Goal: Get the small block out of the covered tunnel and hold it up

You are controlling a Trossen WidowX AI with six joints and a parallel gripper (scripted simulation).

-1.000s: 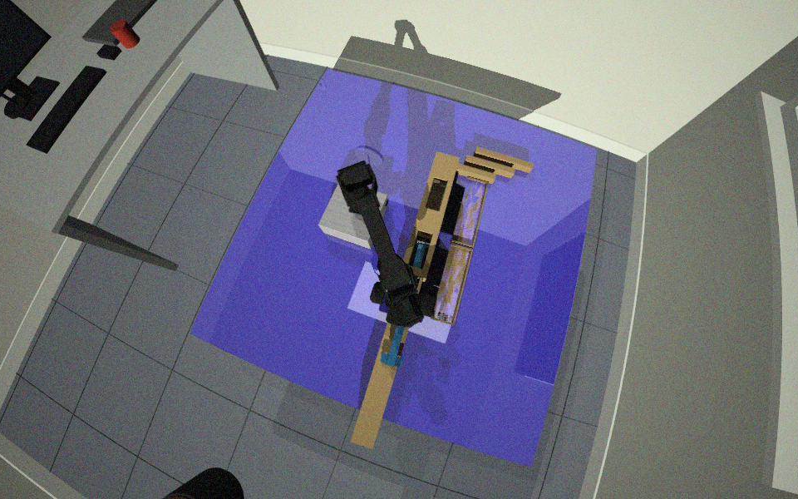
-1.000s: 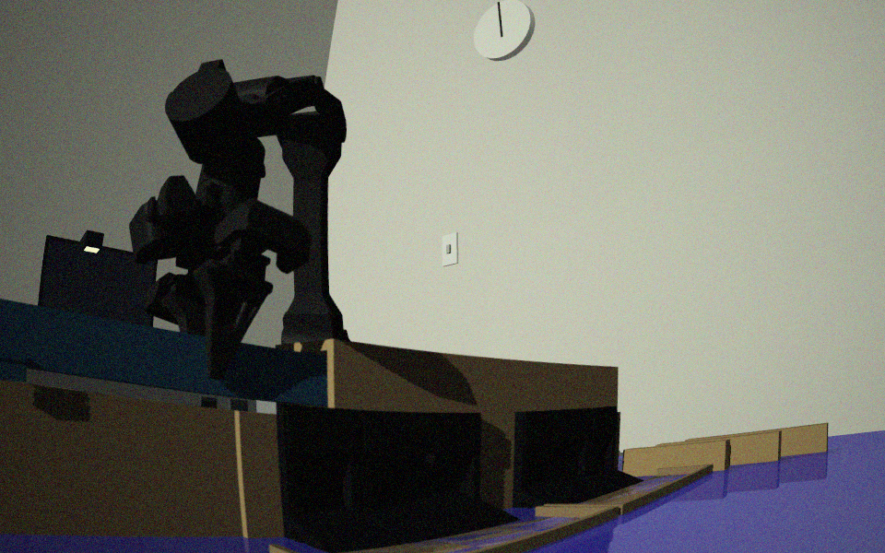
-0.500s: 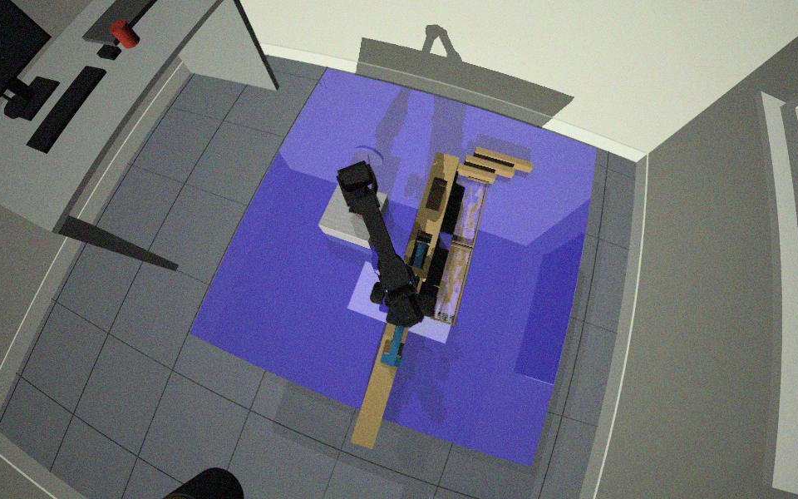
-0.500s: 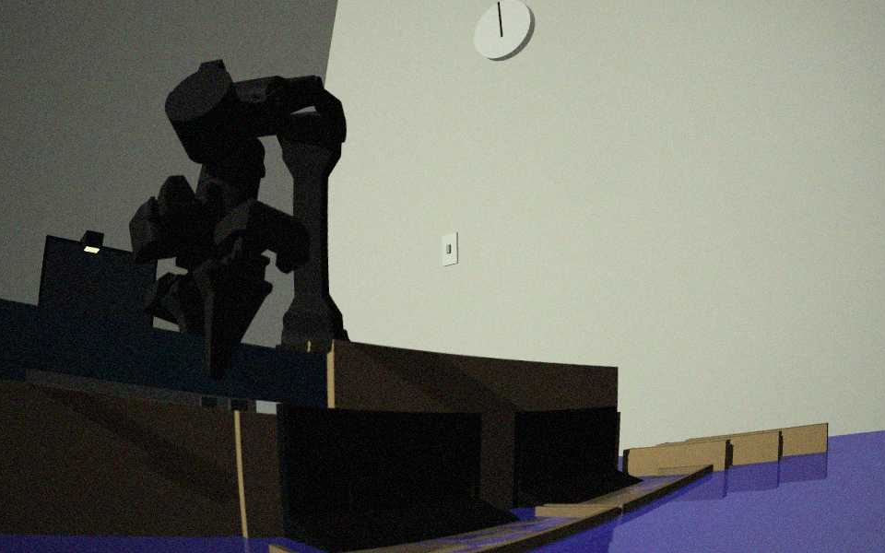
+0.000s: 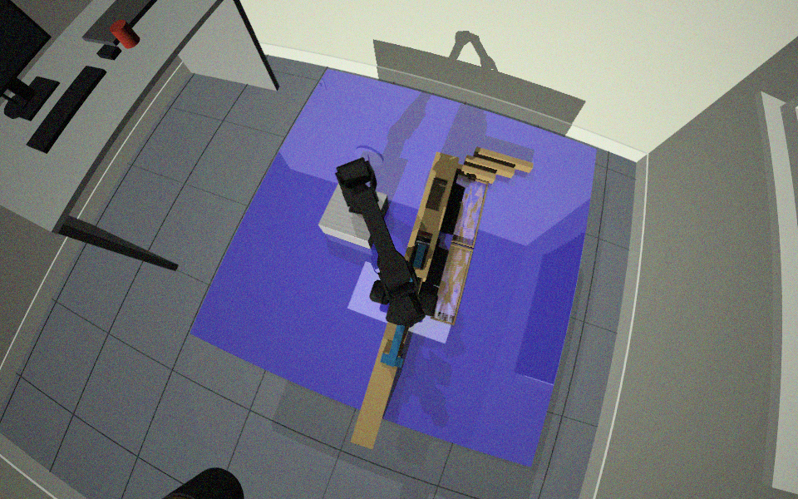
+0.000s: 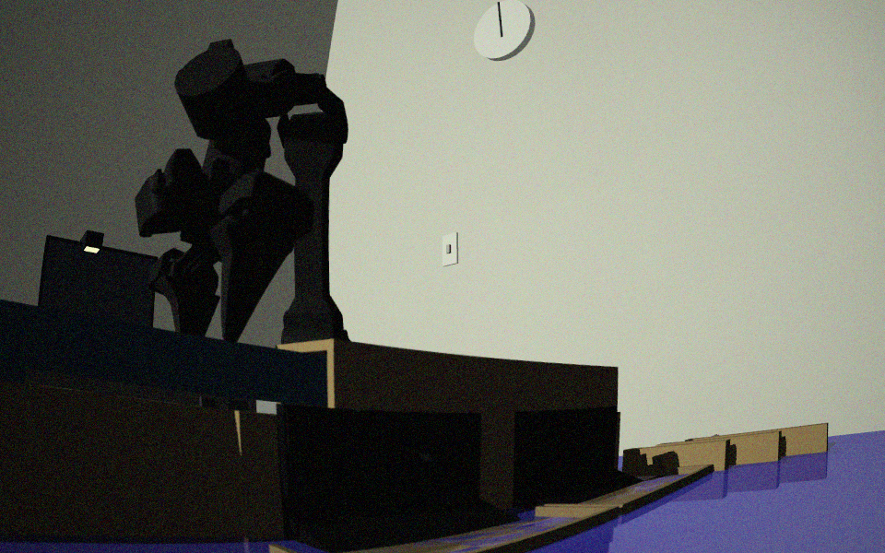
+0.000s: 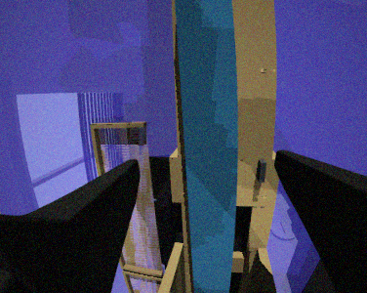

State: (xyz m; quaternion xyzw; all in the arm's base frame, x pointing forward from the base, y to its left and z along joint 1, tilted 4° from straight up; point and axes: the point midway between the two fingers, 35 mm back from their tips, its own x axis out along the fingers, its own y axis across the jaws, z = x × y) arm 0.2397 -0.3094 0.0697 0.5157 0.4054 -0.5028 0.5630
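- Block, small: given as inside the covered tunnel (image 5: 445, 162) (image 6: 473, 374); no view shows it distinctly, so its exact position cannot be told.
- Handle, blue, long and bar-like (image 5: 397, 347) (image 6: 123, 357) (image 7: 208, 146): sticks out of one tunnel end, above a wooden rail (image 5: 368, 402) (image 6: 102, 466) (image 7: 256, 73).
- Cage: blue showing through a roof opening (image 5: 419, 254) is probably part of it; the far side of the slide is hidden.
- Gripper (image 5: 403, 297) (image 6: 210, 336) (image 7: 209, 162), one: fingers wide, one on each side of the handle, a gap showing on both sides in the wrist view; nothing held.
- Handling, handle: apparently stiff, flat-sided, likely light; best taken across its two long faces, squarely, and drawn straight along the rail. A slanted pull could bind the cage; smooth faces could slip.
- Handling, block: presumably light, rigid and not fragile; once uncovered, best pinched on opposite sides from above, near its middle, then raised straight. A corner grip may turn it.
- Stage, as judged: extraction unfinished. A fresh grip on the handle or a move to the block both seem possible; which applies cannot be told.
- Sundries: wooden strips (image 5: 504, 162) (image 6: 752, 446) near the tunnel's far end; framed panels (image 5: 471, 241) (image 6: 621, 509) (image 7: 97, 146) beside it, best left alone.
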